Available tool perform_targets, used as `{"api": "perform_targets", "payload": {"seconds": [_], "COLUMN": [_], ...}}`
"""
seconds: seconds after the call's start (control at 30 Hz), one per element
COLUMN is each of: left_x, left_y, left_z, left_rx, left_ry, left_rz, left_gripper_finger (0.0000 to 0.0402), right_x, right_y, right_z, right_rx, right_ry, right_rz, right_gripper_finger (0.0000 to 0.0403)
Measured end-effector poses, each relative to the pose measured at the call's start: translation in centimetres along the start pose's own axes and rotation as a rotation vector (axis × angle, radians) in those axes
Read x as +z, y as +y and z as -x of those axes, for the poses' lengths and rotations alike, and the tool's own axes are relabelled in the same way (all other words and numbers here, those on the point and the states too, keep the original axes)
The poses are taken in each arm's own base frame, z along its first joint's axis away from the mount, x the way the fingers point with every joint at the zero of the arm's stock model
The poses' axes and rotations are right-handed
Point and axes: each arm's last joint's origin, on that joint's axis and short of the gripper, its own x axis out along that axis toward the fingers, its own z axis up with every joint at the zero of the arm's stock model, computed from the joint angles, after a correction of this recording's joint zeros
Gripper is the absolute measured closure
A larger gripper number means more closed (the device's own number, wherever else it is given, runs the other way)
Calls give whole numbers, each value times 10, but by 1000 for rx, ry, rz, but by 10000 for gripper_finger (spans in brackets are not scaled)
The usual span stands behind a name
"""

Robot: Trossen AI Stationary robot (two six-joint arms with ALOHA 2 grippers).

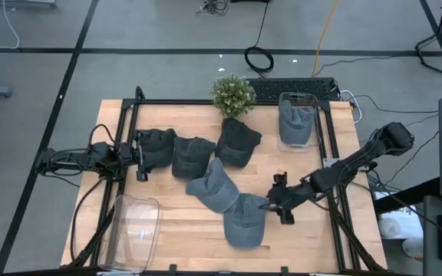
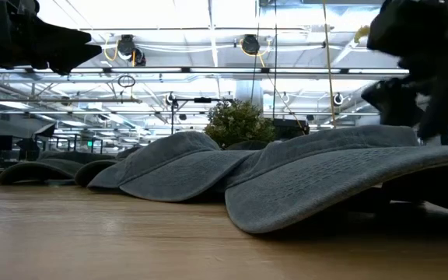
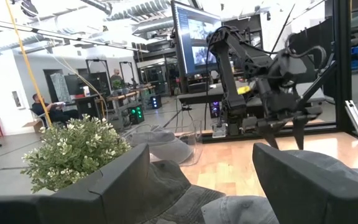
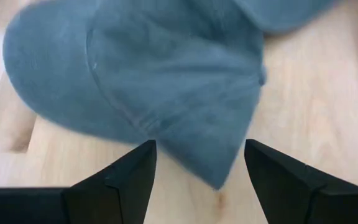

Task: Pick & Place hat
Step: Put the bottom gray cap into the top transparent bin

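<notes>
faded blue-grey hat [image 1: 245, 221], brim curved

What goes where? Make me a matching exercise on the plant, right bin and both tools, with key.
1 plant
2 right bin
3 left tool
4 right tool

a open at the front hat
b open at the leftmost hat
c holds a hat
d table back edge

Pairs: 1-d, 2-c, 3-b, 4-a

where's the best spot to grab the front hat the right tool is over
Likely its right edge, which tapers to a thin fold lying flat on the table. Come from the right, where the open right tool already straddles it; the hat overlaps another on its left.
</notes>
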Motion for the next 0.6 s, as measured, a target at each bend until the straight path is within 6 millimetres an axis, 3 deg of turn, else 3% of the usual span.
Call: {"api": "perform_targets", "payload": {"seconds": [0.6], "left_x": [0], "left_y": [0], "left_z": [0], "left_rx": [0], "left_ry": [0], "left_rz": [0], "left_gripper_finger": [108], "right_x": [4], "right_y": [0], "right_z": [-23], "right_rx": [12], "right_ry": [-22], "right_rz": [22], "right_gripper_finger": [170]}}
